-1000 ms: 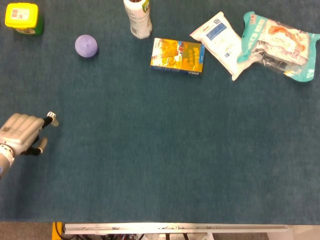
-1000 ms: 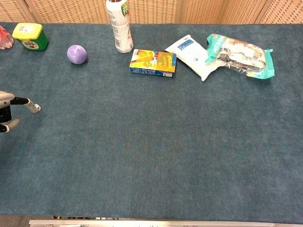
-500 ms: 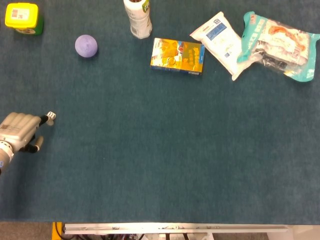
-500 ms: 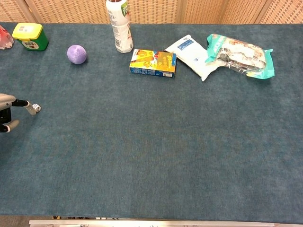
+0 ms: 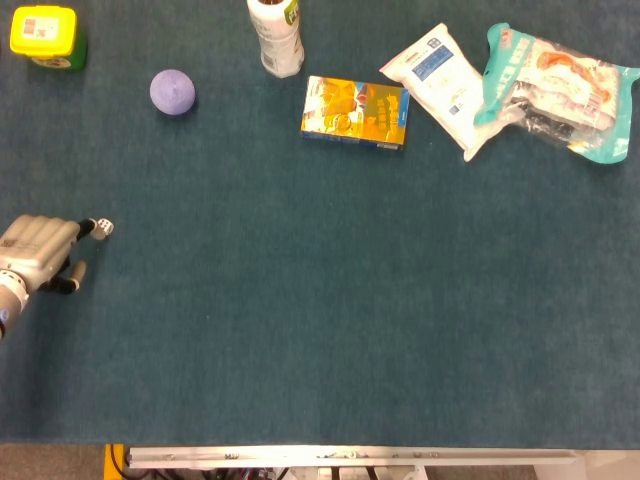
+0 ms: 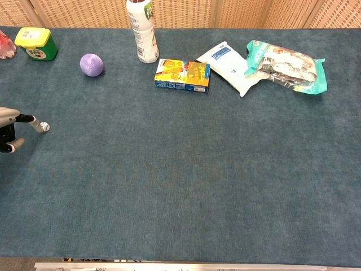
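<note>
1. Small white die [image 5: 103,228] [image 6: 43,126] with dark pips, lying on the blue cloth at the far left of the table [image 5: 320,330], roughly midway between near and far edges.
2. Left hand [image 5: 38,255] [image 6: 8,130] right beside it at the left border, knuckles up, one pale fingertip [image 5: 89,225] stretched to the die and seemingly touching it; other fingers curled under, thumb tip poking out nearer. Cannot tell whether the die is pinched or merely touched; looks set on the cloth.
3. Right hand out of sight in both views.
4. Further away and a little right: purple ball [image 5: 172,92] [image 6: 91,64], well apart from the die.
5. Far left corner: yellow-lidded green tub [image 5: 44,36] [image 6: 37,43], with a red scrap [image 6: 4,44] at the very edge in the chest view.
6. Right of the ball, at the far edge: upright white bottle [image 5: 275,36] [image 6: 142,31].
7. Just right of the bottle: yellow and blue carton [image 5: 355,112] [image 6: 183,75] lying flat.
8. Further right: white pouch [image 5: 438,88] [image 6: 228,68], then teal snack bag [image 5: 555,90] [image 6: 287,66], edges touching.
</note>
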You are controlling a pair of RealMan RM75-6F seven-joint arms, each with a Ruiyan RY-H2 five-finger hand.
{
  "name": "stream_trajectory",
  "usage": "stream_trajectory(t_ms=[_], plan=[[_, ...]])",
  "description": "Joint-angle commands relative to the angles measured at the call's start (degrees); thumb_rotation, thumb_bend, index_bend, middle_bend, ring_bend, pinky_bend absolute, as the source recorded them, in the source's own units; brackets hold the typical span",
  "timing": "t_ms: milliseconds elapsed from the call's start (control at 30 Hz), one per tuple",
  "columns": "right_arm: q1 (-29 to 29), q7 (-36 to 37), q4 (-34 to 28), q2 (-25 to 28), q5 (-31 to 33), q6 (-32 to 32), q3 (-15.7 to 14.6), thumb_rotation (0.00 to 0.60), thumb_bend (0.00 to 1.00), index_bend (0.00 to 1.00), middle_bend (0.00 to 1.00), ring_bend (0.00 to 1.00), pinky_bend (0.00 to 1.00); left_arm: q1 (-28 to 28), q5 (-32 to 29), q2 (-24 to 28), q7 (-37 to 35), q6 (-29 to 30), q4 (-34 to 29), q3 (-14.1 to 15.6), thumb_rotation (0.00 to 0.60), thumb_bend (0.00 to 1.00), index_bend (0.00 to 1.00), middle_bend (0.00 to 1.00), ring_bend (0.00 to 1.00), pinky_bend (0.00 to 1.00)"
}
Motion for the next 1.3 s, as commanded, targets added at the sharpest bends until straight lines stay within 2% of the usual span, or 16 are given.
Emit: stream_trajectory(t_ms=[33,333,700,1300], plan=[[-0.1,0.1,0.0,0.0,0.1,0.1,0.0,0.6,0.41,0.2,0.35,0.33,0.39,-0.3,0.0,0.0,-0.2,-0.1,0.1,-0.1,0.6,0.55,0.24,1.0,1.0,1.0],[-0.4,0.7,0.5,-0.1,0.3,0.2,0.0,0.6,0.41,0.2,0.35,0.33,0.39,-1.7,-0.4,0.1,0.6,0.7,-0.5,-0.6,0.6,0.55,0.21,1.0,1.0,1.0],[-0.4,1.3,1.1,-0.2,0.4,0.0,0.1,0.6,0.41,0.2,0.35,0.33,0.39,-1.8,-2.7,0.6,2.5,1.1,-1.8,1.0,0.6,0.55,0.21,1.0,1.0,1.0],[-1.1,1.9,1.5,-0.3,0.9,0.3,0.0,0.6,0.41,0.21,0.35,0.33,0.39,-4.1,-5.2,-1.5,1.9,-0.1,1.5,0.0,0.6,0.55,0.21,1.0,1.0,1.0]])
